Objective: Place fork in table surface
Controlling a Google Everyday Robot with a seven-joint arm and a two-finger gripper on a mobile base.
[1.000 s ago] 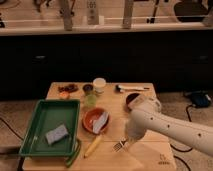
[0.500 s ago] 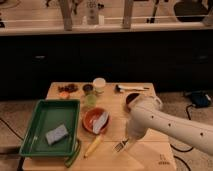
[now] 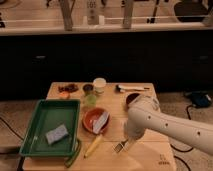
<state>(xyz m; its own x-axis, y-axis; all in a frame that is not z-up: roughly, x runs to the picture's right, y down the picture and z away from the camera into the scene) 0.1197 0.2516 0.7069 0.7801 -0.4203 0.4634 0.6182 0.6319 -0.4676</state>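
Near the front edge of the counter, at about six o'clock of the light tan plank tabletop [image 3: 145, 100], the small slim silvery metal fork [image 3: 120, 146] shows against the wood, tines pointing toward seven o'clock. Its handle runs up under the end of the white robot arm, where the jaws [image 3: 129, 141] sit directly over it; whether they are clamped on the handle or parted I cannot tell, since the arm's bulk hides them. Whether the fork touches the surface or is above it I cannot tell either, so it is unclear if any lowering remains, with letting go and lifting away seemingly left to do.

Just beside the fork at nine o'clock lies a yellow corn-like stick [image 3: 93, 146], angled the same way but apart from it. At eleven o'clock stands a reddish-brown round bowl [image 3: 93, 119] holding a pale flat card-like piece [image 3: 101, 122] propped against its rim. Farther toward nine o'clock the green plastic tray [image 3: 35, 127] holds one grey rectangular sponge [image 3: 56, 134]. At the back, around twelve o'clock, stand a white lidded cup [image 3: 99, 85], a small dark cup [image 3: 88, 89] and a green translucent cup [image 3: 90, 99]; their contents cannot be made out. A black-headed utensil with a pale handle [image 3: 131, 89] lies at one o'clock.
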